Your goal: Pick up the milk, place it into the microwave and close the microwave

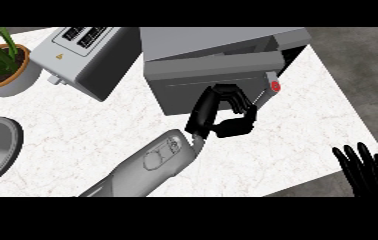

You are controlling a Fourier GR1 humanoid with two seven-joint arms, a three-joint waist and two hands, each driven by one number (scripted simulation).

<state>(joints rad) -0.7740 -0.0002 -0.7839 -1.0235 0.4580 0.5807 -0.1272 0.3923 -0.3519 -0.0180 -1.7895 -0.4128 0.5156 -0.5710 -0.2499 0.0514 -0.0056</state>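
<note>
The grey microwave [221, 41] stands at the back centre of the counter. Its door [210, 76] is swung most of the way across the front, with a dark gap left at the right side [295, 54]. My left hand [218, 111] rests against the door's face, fingers loosely bent and holding nothing. No milk shows anywhere; the door hides the microwave's inside. At the lower right edge my right hand [354, 166] rests open, fingers up.
A silver toaster [81, 54] stands left of the microwave. A potted plant [15, 66] sits at the far left. A dark round rim [7, 144] shows at the left edge. The counter's edge runs along the right and lower right.
</note>
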